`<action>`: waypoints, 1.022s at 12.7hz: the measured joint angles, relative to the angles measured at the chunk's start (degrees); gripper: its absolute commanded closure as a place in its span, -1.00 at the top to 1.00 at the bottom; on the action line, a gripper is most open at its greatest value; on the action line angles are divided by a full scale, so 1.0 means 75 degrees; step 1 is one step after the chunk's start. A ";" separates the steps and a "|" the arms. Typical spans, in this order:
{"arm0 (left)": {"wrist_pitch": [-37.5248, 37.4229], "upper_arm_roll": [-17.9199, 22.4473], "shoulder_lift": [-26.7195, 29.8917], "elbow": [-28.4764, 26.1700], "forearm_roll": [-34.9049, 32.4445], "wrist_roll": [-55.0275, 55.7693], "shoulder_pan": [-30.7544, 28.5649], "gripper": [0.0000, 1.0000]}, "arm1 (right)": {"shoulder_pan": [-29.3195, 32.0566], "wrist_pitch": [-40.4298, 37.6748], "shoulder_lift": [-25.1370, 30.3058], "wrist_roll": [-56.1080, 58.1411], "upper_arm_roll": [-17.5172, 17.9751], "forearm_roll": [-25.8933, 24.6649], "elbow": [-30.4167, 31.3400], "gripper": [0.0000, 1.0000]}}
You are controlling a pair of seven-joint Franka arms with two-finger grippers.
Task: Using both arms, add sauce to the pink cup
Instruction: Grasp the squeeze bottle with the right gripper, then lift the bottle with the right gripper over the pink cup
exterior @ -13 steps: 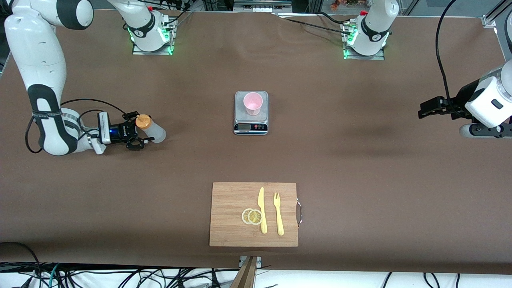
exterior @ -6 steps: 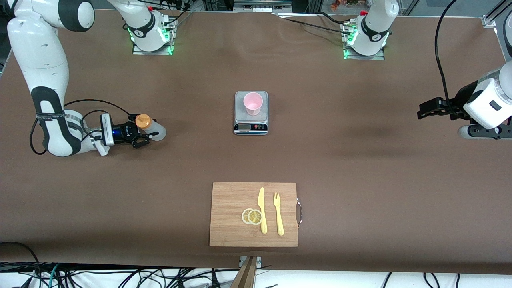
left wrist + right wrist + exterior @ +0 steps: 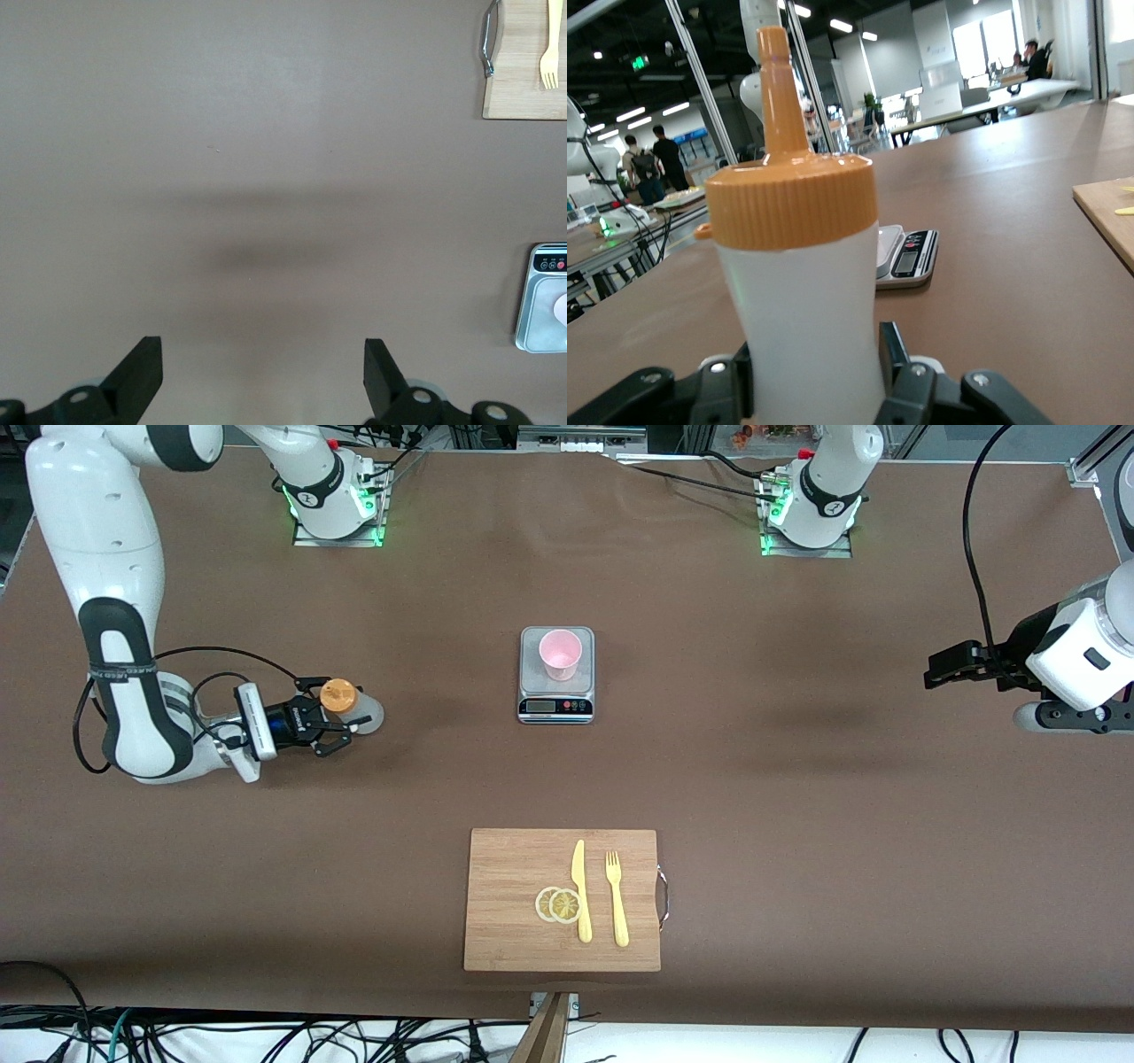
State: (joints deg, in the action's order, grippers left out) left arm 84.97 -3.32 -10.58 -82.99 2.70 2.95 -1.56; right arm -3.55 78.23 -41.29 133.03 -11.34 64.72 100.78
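**Squeeze bottle gripped upright at the right arm's end of the table**

The small translucent whitish squeeze bottle with the orange cap and pointed nozzle (image 3: 347, 704) is held upright, low over the brown table (image 3: 797, 779) toward the right arm's end. It is clamped about its body by the black fingers (image 3: 899, 385) of the right gripper (image 3: 335, 722), as is seen in the right wrist view, where the bottle (image 3: 799, 292) fills the middle.

The small pale pink plastic tumbler (image 3: 560, 654) is seen standing upright on the steel plate of a small digital kitchen scale (image 3: 555, 700) at the middle of the table, well apart from the bottle.

The left gripper (image 3: 950, 666) is held in the air over the left arm's end of the table, where that arm waits; its fingers (image 3: 142, 372) are spread wide and nothing is held between them.

Nearer to the front camera than the scale, a rectangular bamboo cutting board (image 3: 514, 868) is laid flat. A yellow plastic knife (image 3: 581, 895), a yellow plastic fork (image 3: 616, 899) and two lemon slices (image 3: 558, 904) are set on it.
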 measured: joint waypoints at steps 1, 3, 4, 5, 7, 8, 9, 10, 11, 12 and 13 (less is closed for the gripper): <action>0.0000 0.0000 0.0000 0.0000 0.0000 0.0000 0.0000 1.00 | -0.0261 0.0248 0.0255 -0.0294 -0.0002 -0.0005 -0.0008 -0.83; 0.0000 -0.0001 -0.0001 0.0002 0.0000 0.0000 0.0000 1.00 | -0.0756 0.0789 0.0778 -0.1071 -0.0004 -0.0189 -0.0021 -0.83; 0.0000 0.0000 -0.0002 0.0003 0.0000 0.0000 0.0000 1.00 | -0.1023 0.1111 0.1081 -0.1581 -0.0001 -0.0479 -0.0032 -0.83; 0.0000 0.0001 -0.0003 0.0003 0.0000 0.0000 -0.0002 1.00 | -0.1310 0.1416 0.1394 -0.2145 0.0000 -0.0810 -0.0036 -0.83; 0.0000 0.0003 -0.0012 0.0003 0.0000 0.0000 -0.0004 1.00 | -0.1844 0.1774 0.1894 -0.3084 0.0005 -0.1297 -0.0037 -0.83; 0.0000 0.0006 -0.0021 0.0004 0.0000 0.0000 -0.0006 1.00 | -0.2085 0.1961 0.2061 -0.3379 0.0007 -0.1588 -0.0033 -0.83; 0.0000 0.0011 -0.0030 0.0004 0.0000 0.0000 -0.0008 1.00 | -0.2335 0.2189 0.2189 -0.3706 0.0009 -0.1970 -0.0032 -0.82; 0.0000 0.0014 -0.0036 0.0006 0.0000 0.0000 -0.0012 1.00 | -0.2599 0.2399 0.2294 -0.4065 0.0012 -0.2389 -0.0031 -0.83; 0.0000 0.0015 -0.0039 0.0007 0.0000 0.0000 -0.0013 1.00 | -0.2876 0.2601 0.2385 -0.4424 0.0014 -0.2799 -0.0030 -0.83; 0.0000 0.0015 -0.0040 0.0008 0.0000 0.0000 -0.0013 1.00 | -0.3112 0.2760 0.2448 -0.4675 0.0016 -0.3107 -0.0030 -0.83; 0.0000 0.0016 -0.0040 0.0010 0.0000 0.0000 -0.0014 1.00 | -0.3331 0.2958 0.2482 -0.4837 0.0016 -0.3364 -0.0030 -0.82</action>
State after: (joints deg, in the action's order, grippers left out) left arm 84.97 -3.20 -10.88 -82.91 2.70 2.95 -1.67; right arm -28.54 100.41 -22.67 96.75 -11.22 39.49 100.55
